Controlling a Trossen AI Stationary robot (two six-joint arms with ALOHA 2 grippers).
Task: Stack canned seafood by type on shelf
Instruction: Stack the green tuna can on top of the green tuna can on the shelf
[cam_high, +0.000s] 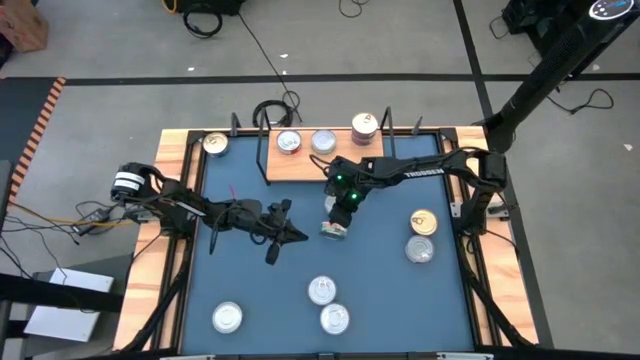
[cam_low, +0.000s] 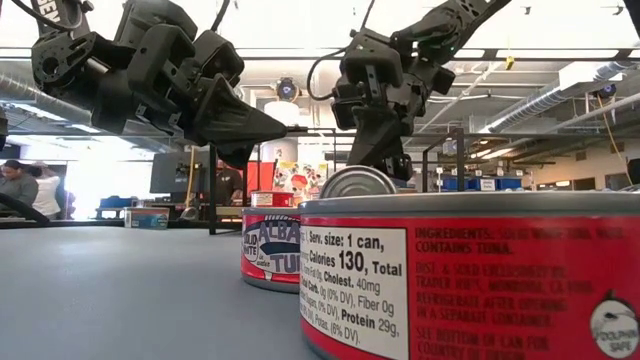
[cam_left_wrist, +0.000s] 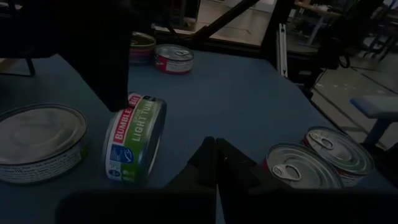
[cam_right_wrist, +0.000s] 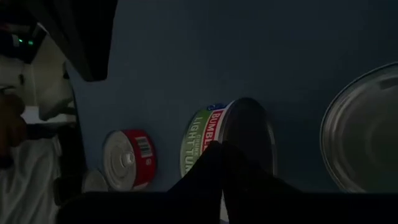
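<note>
My right gripper (cam_high: 335, 228) is shut on a green-labelled tin (cam_left_wrist: 134, 140) of the canned seafood, near the table's middle, in front of the shelf (cam_high: 300, 168). The tin stands on edge. On the shelf sit two silver tins (cam_high: 289, 142) (cam_high: 323, 141) and a red-sided stack (cam_high: 365, 128). My left gripper (cam_high: 290, 232) hangs shut just left of the held tin, holding nothing. More tins lie on the blue table at the right (cam_high: 421, 236) and the near middle (cam_high: 327, 304). My right gripper holds the green-labelled tin by its upper rim (cam_right_wrist: 217, 134), pinched between the two fingertips. The fingers slant down from above and from the far right. The tin is tipped on edge with its label sideways; whether its lower edge (cam_left_wrist: 124, 179) touches the table, I cannot tell.
One tin (cam_high: 215, 143) sits at the far left corner beside the shelf, another (cam_high: 228, 318) at the near left. A large silver tin (cam_left_wrist: 37, 143) lies close to the held one. Black wire uprights (cam_high: 262, 140) stand at the shelf's ends. A wooden rim (cam_high: 160, 250) runs around the table.
</note>
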